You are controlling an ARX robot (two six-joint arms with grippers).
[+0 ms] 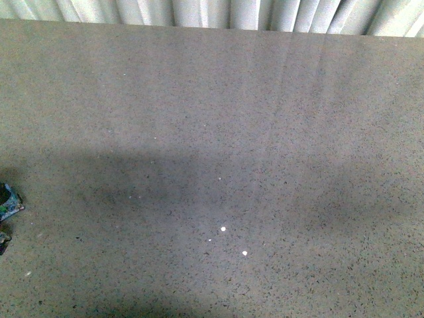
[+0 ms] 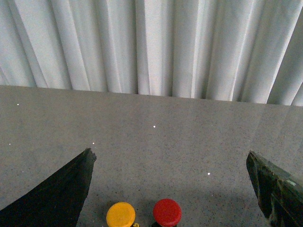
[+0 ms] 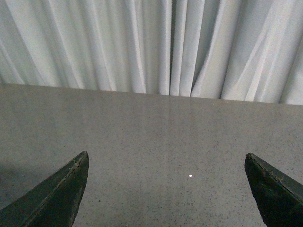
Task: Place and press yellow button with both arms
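Yellow button [image 2: 120, 214] cap-up on speckled grey table [image 2: 189, 142], just beside red button [image 2: 166, 212], caps not touching. Both sit between left gripper [image 2: 169, 153] fingers, untouched. Left jaws spread wide, holding nothing. Right gripper [image 3: 166, 155] jaws spread wide above table, holding nothing. White curtain [image 2: 156, 47] behind far edge

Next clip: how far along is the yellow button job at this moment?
Nothing looks done yet. The yellow button stands on the table beside the red button, untouched. In hand: the left gripper is open near both buttons, so a grasp may be coming. The right gripper is open too, holding nothing. Left: grasp, place and press the yellow button.
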